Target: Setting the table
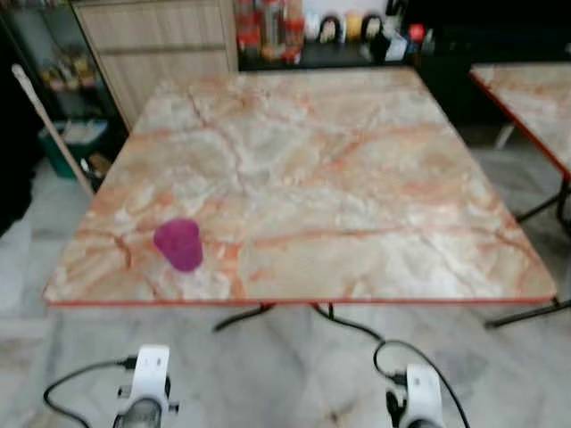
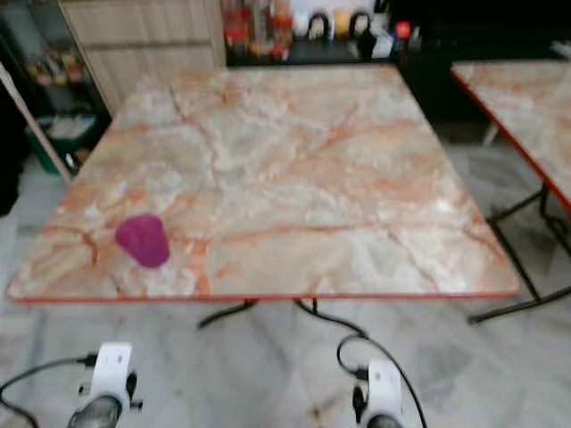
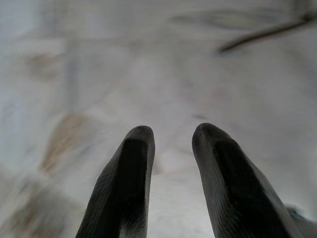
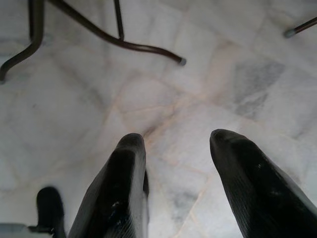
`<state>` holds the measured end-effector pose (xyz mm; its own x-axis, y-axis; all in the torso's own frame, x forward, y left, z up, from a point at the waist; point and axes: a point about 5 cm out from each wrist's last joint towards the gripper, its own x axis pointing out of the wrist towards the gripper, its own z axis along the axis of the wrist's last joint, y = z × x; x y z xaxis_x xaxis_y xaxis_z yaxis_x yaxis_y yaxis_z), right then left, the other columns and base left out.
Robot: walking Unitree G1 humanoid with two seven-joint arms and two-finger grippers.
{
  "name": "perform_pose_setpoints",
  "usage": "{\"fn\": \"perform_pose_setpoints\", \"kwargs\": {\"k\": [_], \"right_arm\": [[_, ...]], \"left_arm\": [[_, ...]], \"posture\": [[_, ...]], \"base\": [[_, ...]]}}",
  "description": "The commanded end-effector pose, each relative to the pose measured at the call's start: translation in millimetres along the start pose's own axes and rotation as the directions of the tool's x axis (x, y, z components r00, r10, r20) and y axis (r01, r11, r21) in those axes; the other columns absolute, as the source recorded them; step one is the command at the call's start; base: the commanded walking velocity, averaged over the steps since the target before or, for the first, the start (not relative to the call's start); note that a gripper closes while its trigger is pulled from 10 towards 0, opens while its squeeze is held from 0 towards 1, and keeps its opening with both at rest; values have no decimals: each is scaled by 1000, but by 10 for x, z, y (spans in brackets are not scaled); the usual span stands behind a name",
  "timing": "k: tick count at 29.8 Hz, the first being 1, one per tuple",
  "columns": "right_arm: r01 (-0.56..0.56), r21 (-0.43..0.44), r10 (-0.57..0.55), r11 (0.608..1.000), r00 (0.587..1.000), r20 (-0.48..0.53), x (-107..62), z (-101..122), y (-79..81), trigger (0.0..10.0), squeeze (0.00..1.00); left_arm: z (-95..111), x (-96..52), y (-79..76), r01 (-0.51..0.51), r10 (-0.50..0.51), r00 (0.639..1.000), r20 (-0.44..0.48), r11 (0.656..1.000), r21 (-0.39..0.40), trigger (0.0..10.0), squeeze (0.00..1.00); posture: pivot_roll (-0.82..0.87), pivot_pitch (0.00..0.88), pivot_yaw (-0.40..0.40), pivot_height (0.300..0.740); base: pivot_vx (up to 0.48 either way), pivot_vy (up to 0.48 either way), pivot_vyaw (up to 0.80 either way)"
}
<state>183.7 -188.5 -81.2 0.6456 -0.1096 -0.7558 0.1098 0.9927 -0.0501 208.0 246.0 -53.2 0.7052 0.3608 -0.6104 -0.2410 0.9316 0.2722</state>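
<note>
Marble table (image 1: 357, 178) is spreading out before me, its pink and orange veins running across the top and a thin red edge lining the side nearest me. One purple cup (image 1: 179, 244) is standing upright on it, close to the near edge and toward my left corner, with bare tabletop all round it. I am standing just short of that edge, looking down over it.

Both my arms are hanging low, below the table's edge and above the pale marble floor (image 4: 237, 89). My left claw (image 3: 171, 136) is pointing down at the floor with its two black fingers (image 3: 129, 173) held a little apart, a narrow gap showing between the tips, and nothing is sitting between them. My right claw (image 4: 173, 144) is also pointing at the floor, its fingers (image 4: 247, 173) spread somewhat wider, and it too is carrying nothing. Past it the dark curved table legs (image 4: 124, 42) are resting on the tiles.

A black cable (image 1: 393, 348) is looping by my right wrist, and another one (image 1: 71, 379) is looping by my left wrist.

Beyond the far edge, a dark counter (image 1: 330, 31) is holding a row of bottles and jars, too blurred to tell apart. A wooden cabinet (image 1: 156, 40) is standing at the far left, a stick (image 1: 53, 129) is leaning beside it, and a second marble table (image 1: 531, 102) is showing on my right.
</note>
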Motion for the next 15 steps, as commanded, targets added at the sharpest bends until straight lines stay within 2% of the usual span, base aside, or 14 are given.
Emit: {"fn": "perform_pose_setpoints", "kwargs": {"k": [1,2,4,7,8,9,10,11,12,13,14,15], "right_arm": [[-5,1,5,1000,1000,-16,-9,-44,25,10000,0],[-5,1,5,1000,1000,-16,-9,-44,25,10000,0],[-4,0,4,1000,1000,-15,-8,-38,23,10000,0],[-3,0,3,1000,1000,-14,-7,-35,19,10000,0],[-4,-1,4,1000,1000,-14,-7,-34,19,10000,0],[-3,-1,3,1000,1000,-14,-6,-32,20,10000,0],[-3,-1,3,1000,1000,-15,-5,-32,22,10000,0],[-4,-2,4,1000,1000,-17,-6,-33,24,10000,0],[-7,-7,7,1000,1000,-18,-4,-31,31,10000,0],[-7,-7,7,1000,1000,-18,-3,-29,33,10000,0],[-7,-7,7,1000,1000,-18,-3,-29,33,10000,0],[-7,-6,7,1000,1000,-17,-2,-26,38,10000,0]], "left_arm": [[-16,7,218,-121,120,993,-5,991,-51,10000,0],[-16,7,218,-121,120,993,-5,991,-51,10000,0],[39,17,383,-236,237,971,11,969,-72,10000,0],[196,16,705,-437,446,893,59,891,-123,10000,0],[240,14,763,-468,480,874,73,873,-139,10000,0],[370,18,853,-508,524,842,125,850,-141,10000,0],[641,23,976,-562,576,783,235,817,-128,10000,0],[802,24,1018,-584,585,753,301,805,-103,10000,0],[1129,17,1040,-597,560,703,438,800,-66,10000,0],[1252,10,1036,-599,546,684,484,799,-56,10000,0],[1252,10,1036,-599,546,684,484,799,-56,10000,0],[1412,-5,1033,-604,532,654,537,795,-53,10000,0]], "posture": [[70,143,-8,740],[70,143,-8,740],[72,150,-9,740],[74,156,-10,740],[74,156,-10,740],[77,156,-11,740],[79,155,-10,740],[79,155,-10,740],[81,153,-10,740],[82,153,-9,740],[82,153,-9,740],[81,150,-7,740]], "base": [[0,0,0],[0,0,0],[0,0,0],[0,0,0],[0,0,0],[0,0,0],[0,0,0],[0,0,0],[0,0,0],[0,0,0],[0,0,0],[0,0,0]]}}
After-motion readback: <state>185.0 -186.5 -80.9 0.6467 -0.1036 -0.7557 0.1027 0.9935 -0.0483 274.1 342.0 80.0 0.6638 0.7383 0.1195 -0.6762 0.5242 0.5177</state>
